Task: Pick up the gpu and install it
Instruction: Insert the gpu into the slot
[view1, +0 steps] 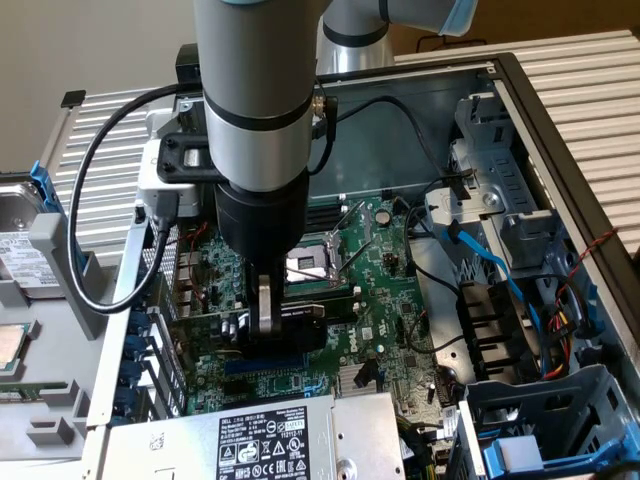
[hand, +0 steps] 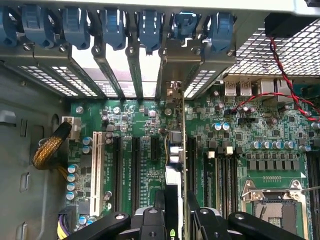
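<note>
Fingers (view1: 264, 305) partly closed, clamped on gpu (hand: 174, 142). Card held edge-on over motherboard (hand: 145, 170) expansion slots inside PC case (view1: 520, 90), bracket end twd rear slot covers (hand: 115, 65). Can't tell if seated.

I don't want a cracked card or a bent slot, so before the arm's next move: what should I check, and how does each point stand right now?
1. Grip: the gpu stands edge-on in the end effector: ok.
2. Position: the card is over the motherboard, among its black slots: ok.
3. Lined up with one slot: the card hides what lies under it: cannot tell.
4. Bracket end points toward the rear slot openings: ok.
5. Card fully seated: cannot tell.
6. The braided yellow cable lies well apart from the card: ok.
</note>
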